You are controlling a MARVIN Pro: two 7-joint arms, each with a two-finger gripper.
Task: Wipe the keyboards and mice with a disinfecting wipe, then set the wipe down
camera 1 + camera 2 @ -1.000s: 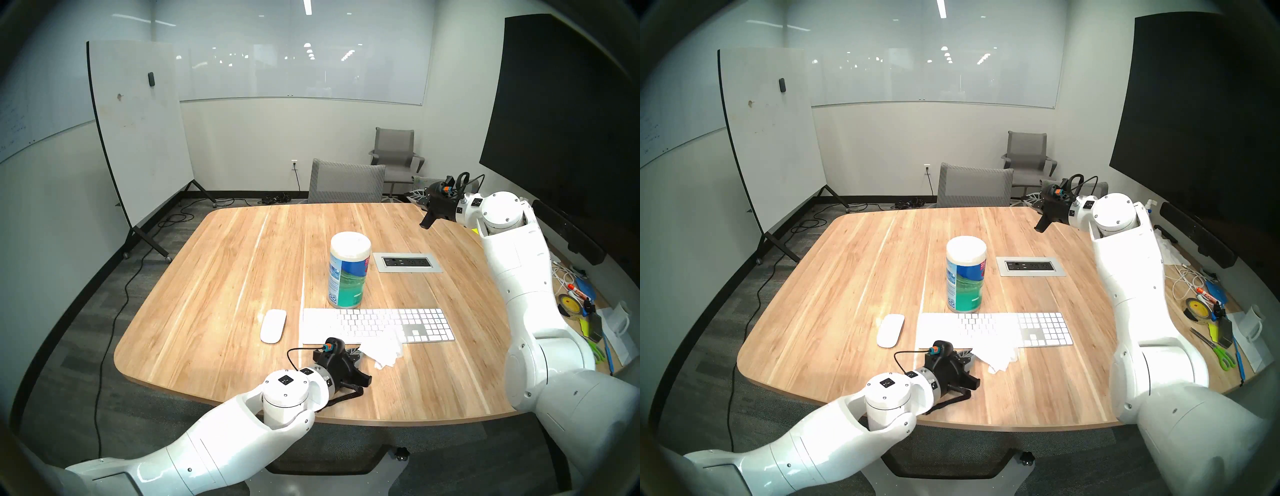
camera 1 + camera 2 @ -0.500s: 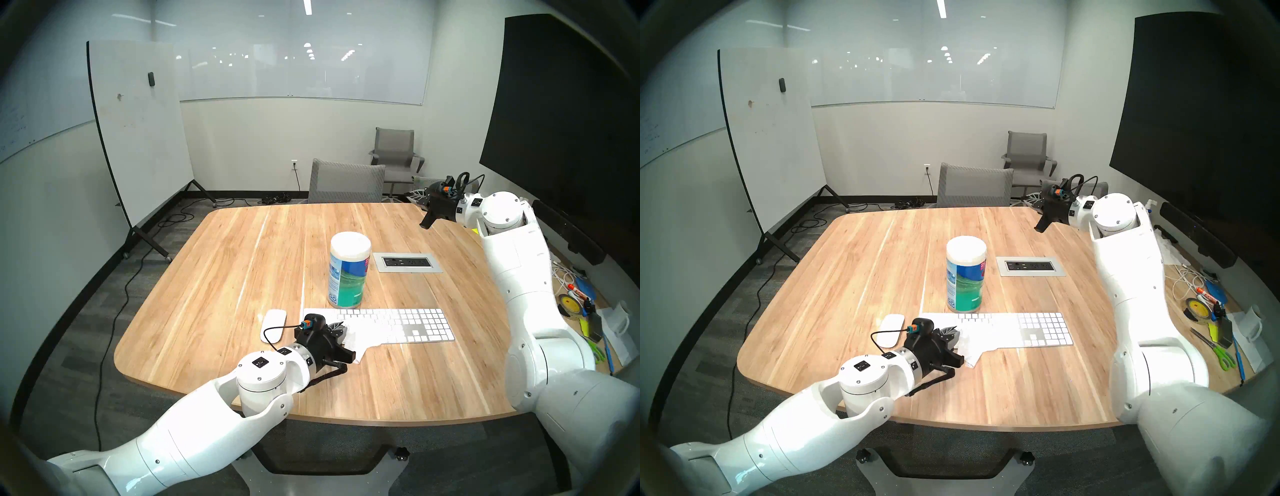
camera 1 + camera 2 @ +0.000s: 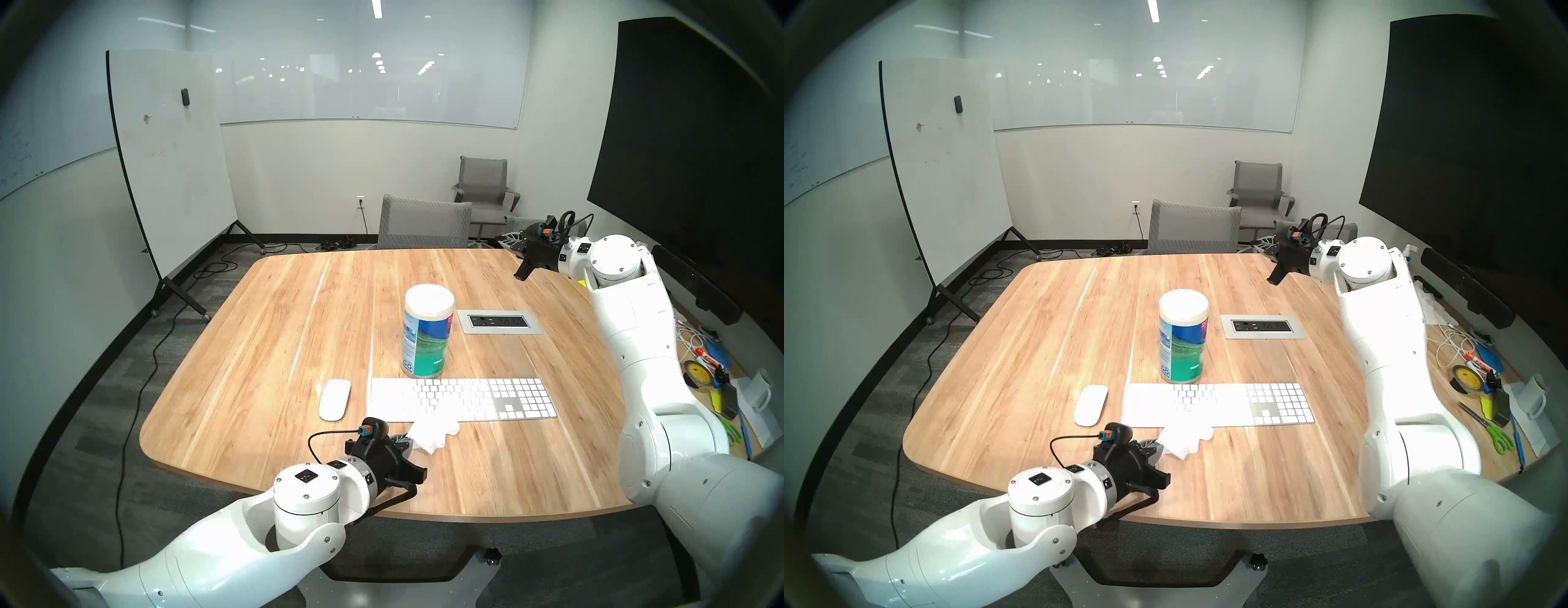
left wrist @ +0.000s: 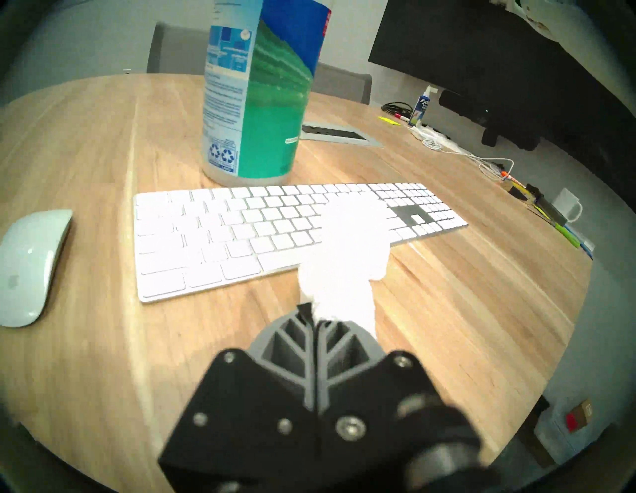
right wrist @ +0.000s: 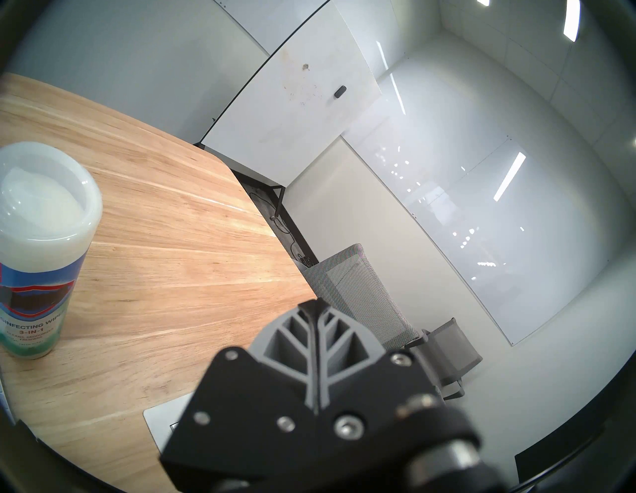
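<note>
My left gripper (image 4: pixel 314 315) has its jaws pinching the bunched wipe (image 3: pixel 435 431) at the keyboard's (image 3: pixel 464 399) near edge; the mouse (image 3: pixel 334 399) lies left of it. My right gripper (image 5: pixel 315 306) hangs pressed together, empty, above the table (image 3: pixel 271 339).

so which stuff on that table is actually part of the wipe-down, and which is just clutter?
Part of the job:
- keyboard
- mouse
- wipe, pinched in the left gripper

Just lying about:
- wipes canister
- power outlet panel
- tape roll
- mug
- scissors
</note>
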